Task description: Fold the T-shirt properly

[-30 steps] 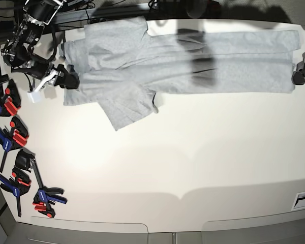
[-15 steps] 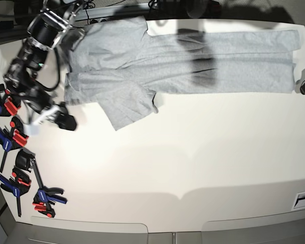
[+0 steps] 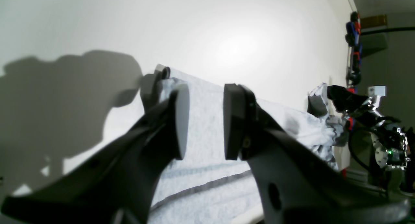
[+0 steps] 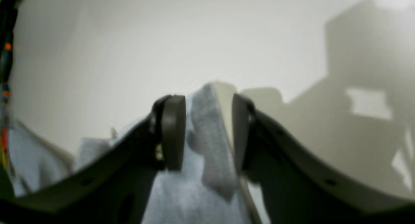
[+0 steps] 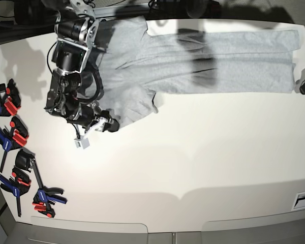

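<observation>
Two end effectors are in view, and only the right one has changed station. The right end effector [image 5: 108,125] has travelled from the collar end of the T-shirt [image 5: 203,61] down to the tip of the lower sleeve [image 5: 129,109], which lies out on the counter [image 5: 193,162]. In the right wrist view its jaws stand spread with the sleeve tip between them, not yet pinched. The left end effector [image 3: 202,120] remains at the hem end, jaws spread, hovering over the cloth edge without contact. The T-shirt itself lies along the far side of the counter, body already narrowed lengthwise. Judgement: the sleeve is the next part to be gripped and folded inward; neither jaw holds cloth at present
</observation>
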Available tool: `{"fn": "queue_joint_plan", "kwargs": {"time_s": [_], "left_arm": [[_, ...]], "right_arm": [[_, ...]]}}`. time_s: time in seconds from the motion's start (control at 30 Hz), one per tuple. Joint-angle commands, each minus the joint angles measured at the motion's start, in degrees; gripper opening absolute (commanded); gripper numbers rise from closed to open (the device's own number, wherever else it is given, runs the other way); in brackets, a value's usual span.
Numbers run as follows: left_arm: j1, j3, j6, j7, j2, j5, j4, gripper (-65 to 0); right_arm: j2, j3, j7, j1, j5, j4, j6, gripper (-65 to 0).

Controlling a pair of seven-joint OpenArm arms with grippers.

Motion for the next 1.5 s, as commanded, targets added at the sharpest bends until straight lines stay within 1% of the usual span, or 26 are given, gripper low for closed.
{"fn": "queue_joint_plan", "kwargs": {"time_s": [0.0,0.1,0.13,0.17,0.2,0.23,0.27,0.3,0.4,0.53,0.6,0.7,0.8,0.87,0.93,0.97,1.03,1.07,1.13,1.2,1.27,1.33,1.47], "left_arm": [[-0.42,-0.55,-0.49,-0.48,-1.88,-1.33,0.79,-48.4],[-0.42,-0.55,-0.49,-0.48,-1.88,-1.36,0.79,-48.4],[-0.42,-0.55,-0.49,-0.48,-1.88,-1.33,0.79,-48.4],[-0.42,-0.55,-0.49,-0.48,-1.88,-1.36,0.79,-48.4],[-0.42,-0.55,-0.49,-0.48,-1.88,-1.36,0.79,-48.4],[-0.42,-0.55,-0.49,-0.50,-1.88,-1.36,0.79,-48.4],[-0.42,-0.55,-0.49,-0.48,-1.88,-1.36,0.79,-48.4],[-0.42,-0.55,-0.49,-0.50,-1.88,-1.36,0.79,-48.4],[-0.42,-0.55,-0.49,-0.48,-1.88,-1.33,0.79,-48.4],[-0.42,-0.55,-0.49,-0.46,-1.88,-1.33,0.79,-48.4],[-0.42,-0.55,-0.49,-0.48,-1.88,-1.33,0.79,-48.4],[-0.42,-0.55,-0.49,-0.48,-1.88,-1.33,0.79,-48.4],[-0.42,-0.55,-0.49,-0.48,-1.88,-1.33,0.79,-48.4],[-0.42,-0.55,-0.49,-0.48,-1.88,-1.33,0.79,-48.4],[-0.42,-0.55,-0.49,-0.48,-1.88,-1.33,0.79,-48.4],[-0.42,-0.55,-0.49,-0.48,-1.88,-1.33,0.79,-48.5],[-0.39,-0.55,-0.49,-0.46,-1.88,-1.31,0.79,-48.4],[-0.39,-0.55,-0.49,-0.46,-1.88,-1.31,0.79,-48.5],[-0.42,-0.55,-0.49,-0.46,-1.88,-1.31,0.79,-48.5],[-0.39,-0.55,-0.49,-0.46,-1.88,-1.31,0.79,-48.5],[-0.39,-0.55,-0.49,-0.46,-1.88,-1.31,0.79,-48.5],[-0.42,-0.55,-0.49,-0.48,-1.88,-1.31,0.79,-48.5],[-0.42,-0.55,-0.49,-0.48,-1.88,-1.31,0.79,-48.5]], "right_arm": [[0.46,-0.02,-0.42,1.81,-0.31,-0.74,-0.04,-42.3],[0.44,-0.02,-2.73,2.08,0.11,-3.02,0.02,-42.5],[0.44,-0.02,-3.87,2.08,0.22,-3.04,0.26,-44.3],[0.46,-0.02,-5.03,2.10,0.46,-3.02,0.76,-48.7],[0.48,-0.02,-5.86,2.12,1.07,-2.97,1.31,-55.4],[0.50,-0.02,-6.38,2.12,2.12,-2.97,1.86,-63.9],[0.50,-0.02,-6.82,2.12,3.26,-2.97,2.34,-65.0],[0.48,-0.02,-7.45,2.12,4.39,-2.97,2.90,-65.0],[0.46,-0.02,-9.11,2.03,7.15,-2.23,2.90,-65.0],[-0.04,-0.02,-15.43,0.33,13.09,2.84,2.90,-65.0],[-1.22,-0.02,-18.14,-2.21,15.72,8.22,2.90,-65.0],[-4.13,-0.02,-21.14,-7.74,18.43,19.02,2.90,-65.0],[-7.30,-0.02,-21.59,-14.10,21.22,30.29,2.90,-65.0],[-9.11,-0.02,-20.72,-17.35,20.90,36.61,2.90,-65.0],[-9.92,-0.02,-17.94,-19.10,18.53,40.26,2.90,-65.0],[-9.99,-0.02,-17.16,-19.37,16.98,40.98,2.90,-65.0],[-9.86,-0.04,-17.75,-19.39,16.74,41.13,2.90,-65.0],[-9.88,-0.04,-18.58,-19.69,18.08,41.13,2.90,-65.0],[-10.05,-0.04,-20.85,-20.85,23.06,41.13,2.90,-65.0],[-10.36,-0.76,-22.60,-22.88,26.49,41.13,2.90,-65.0],[-10.88,-2.03,-24.06,-25.55,28.20,41.13,2.90,-65.0],[-10.97,-3.78,-24.26,-28.61,29.59,41.16,2.90,-65.0],[-10.95,-6.03,-24.30,-32.83,30.03,41.16,2.90,-65.0]]}}
